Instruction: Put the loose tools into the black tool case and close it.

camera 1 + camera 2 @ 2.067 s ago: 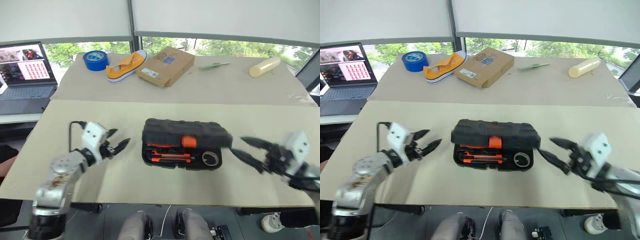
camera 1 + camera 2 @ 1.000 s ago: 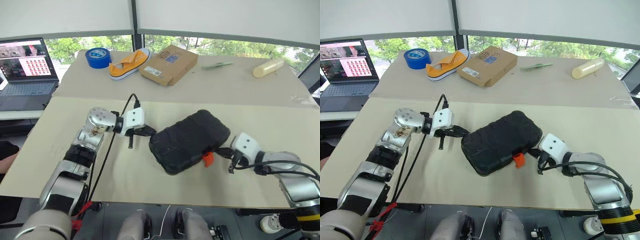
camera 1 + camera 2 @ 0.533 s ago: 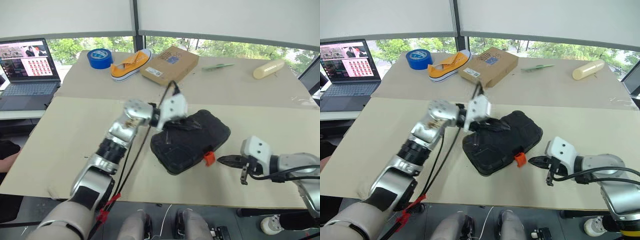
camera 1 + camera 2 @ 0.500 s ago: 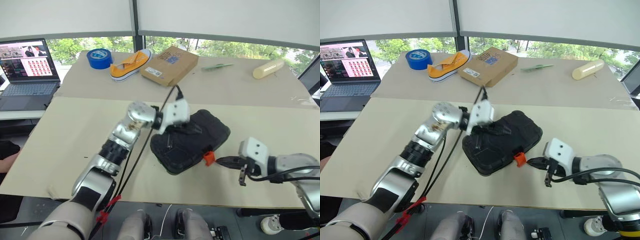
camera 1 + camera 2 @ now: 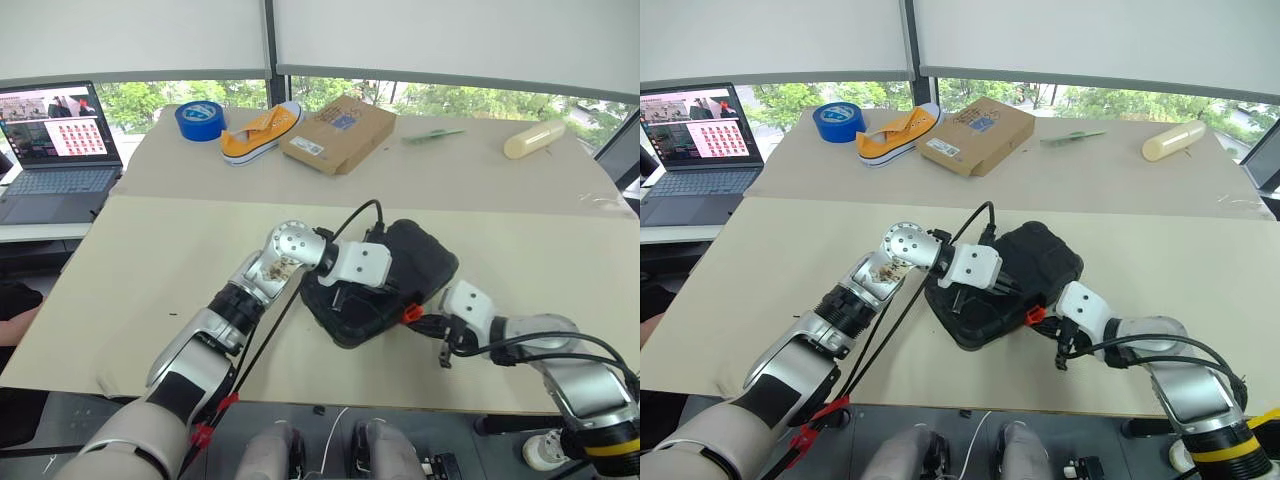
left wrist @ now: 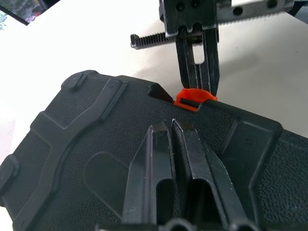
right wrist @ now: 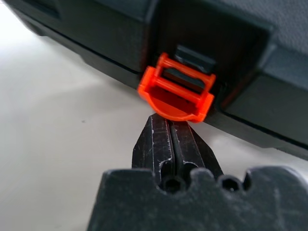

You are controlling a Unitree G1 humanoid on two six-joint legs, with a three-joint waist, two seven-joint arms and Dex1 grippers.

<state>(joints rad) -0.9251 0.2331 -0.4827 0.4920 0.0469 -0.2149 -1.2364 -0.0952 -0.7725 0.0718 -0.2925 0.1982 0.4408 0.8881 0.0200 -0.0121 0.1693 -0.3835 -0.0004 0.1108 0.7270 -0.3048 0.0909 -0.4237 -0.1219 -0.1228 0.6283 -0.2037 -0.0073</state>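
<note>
The black tool case point(image 5: 385, 280) lies shut on the cardboard-covered table point(image 5: 150, 260), turned at a slant, lid down over whatever is inside; I see no loose tools lying around it. It is the biggest thing in play, and it looks like stiff, ribbed moulded plastic, rigid enough to take a firm push, light enough to slide about unless something pins it.

On top of the case, the left gripper point(image 6: 172, 132) rests with its two black fingers pressed together, gripping nothing, bearing on the lid just behind the front edge.

At the case's front edge, the right gripper point(image 7: 169, 126) has its fingers likewise closed and empty, tips right at the underside of the orange latch point(image 7: 176, 94).

The latch hangs unclipped. It is small and probably springy; I reckon a nudge from below, not a pinch, suits it best.
</note>
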